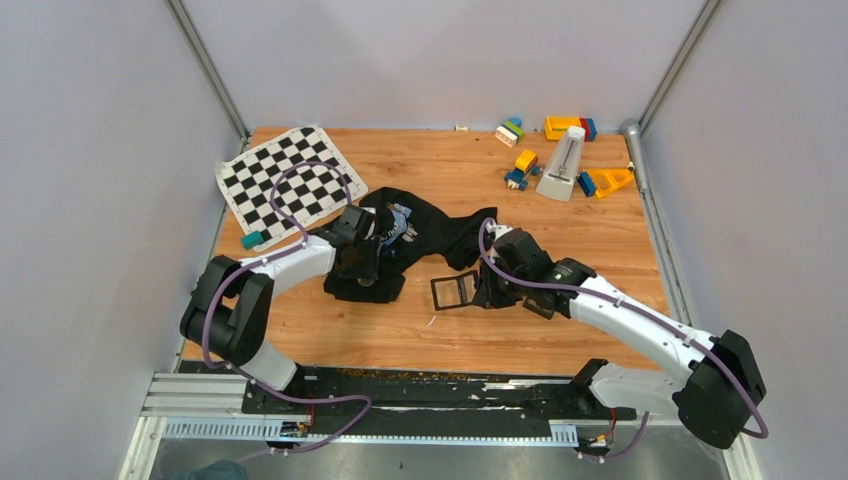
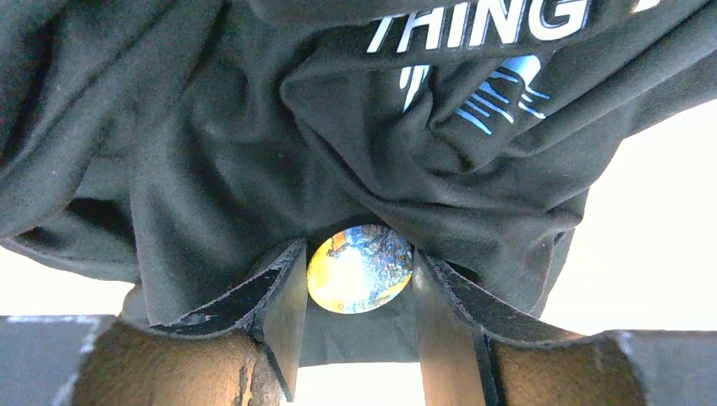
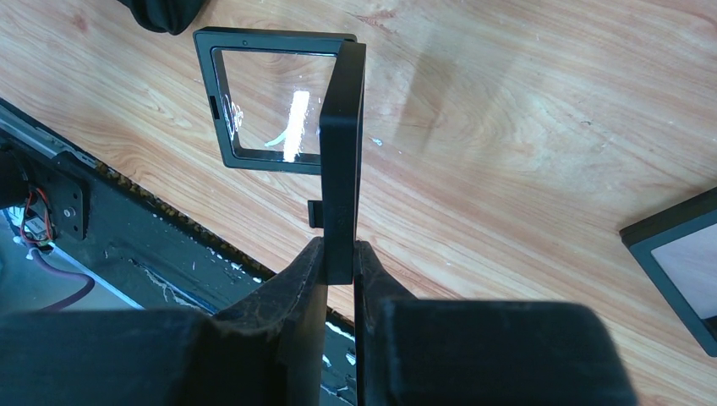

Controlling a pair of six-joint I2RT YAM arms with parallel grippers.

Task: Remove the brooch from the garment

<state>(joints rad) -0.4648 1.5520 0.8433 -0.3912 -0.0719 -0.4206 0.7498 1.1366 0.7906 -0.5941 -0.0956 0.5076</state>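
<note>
The garment (image 1: 440,230), a black T-shirt with a blue and white print, lies crumpled mid-table. In the left wrist view it (image 2: 211,169) fills the frame. The brooch (image 2: 360,269) is a small round disc with a blue, yellow and white face, sitting on the cloth. My left gripper (image 2: 359,258) (image 1: 365,255) is closed on the brooch, one finger against each side. My right gripper (image 3: 340,247) (image 1: 492,285) is shut on the edge of an open black square frame (image 3: 342,152) (image 1: 455,292), held over the wood to the right of the shirt.
A black-and-white chequered mat (image 1: 290,180) lies at the back left with a teal block (image 1: 252,240) by it. Toy blocks (image 1: 560,128) and a white metronome (image 1: 563,165) stand at the back right. Another black frame (image 3: 676,262) lies to the right of my right gripper.
</note>
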